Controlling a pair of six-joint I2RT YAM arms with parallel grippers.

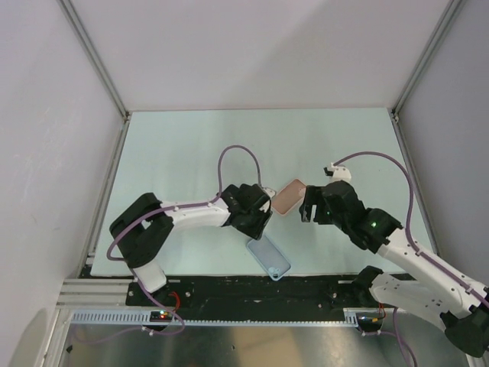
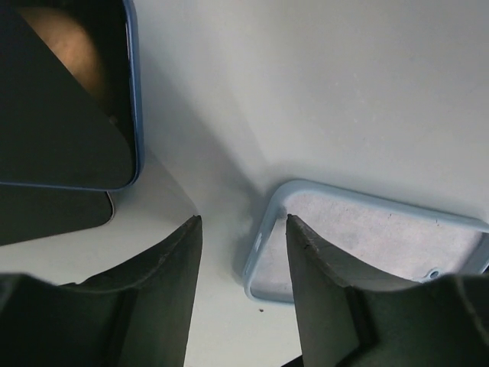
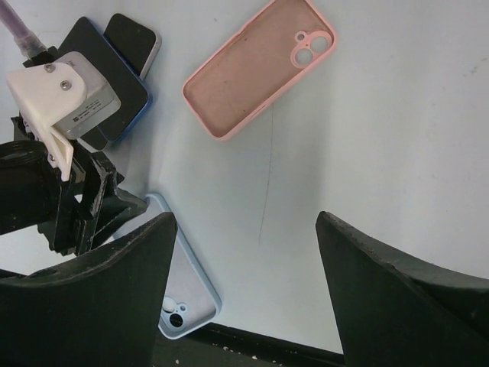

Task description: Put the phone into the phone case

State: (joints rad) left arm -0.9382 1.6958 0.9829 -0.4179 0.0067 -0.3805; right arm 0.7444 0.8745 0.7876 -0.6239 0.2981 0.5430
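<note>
- Top view: the pink case (image 1: 290,196) lies mid-bench (image 1: 191,145), right between the two claws.
- Its hollow side is up and it's empty. In the right wrist view it sits at 12 o'clock (image 3: 260,69), camera cutout toward 1 o'clock.
- The phone (image 3: 137,38) is out at 10 o'clock in that same view, black screen up with a pale edge showing, clear of the pink case.
- A dark slab (image 3: 114,80) with a blue edge overlaps the phone; which lies on top I cannot tell.
- Left claw (image 1: 256,214) hangs just at 9 o'clock of the pink case. From its own camera the claw (image 2: 241,252) is narrowly parted and grips nothing, just bench and the corner of a blue case showing between its fingers (image 2: 179,267).
- In that view the slab (image 2: 69,99) fills 10 o'clock.
- A blue case (image 2: 367,237) lies at 4 o'clock there, hollow up and empty.
- Right claw (image 1: 308,205) sits at 3 o'clock of the pink case; its own view shows the claw (image 3: 243,252) spread wide and empty.
- Seen from above, the blue case (image 1: 267,256) rests at 6 o'clock of the left claw, near the bench's front edge.
</note>
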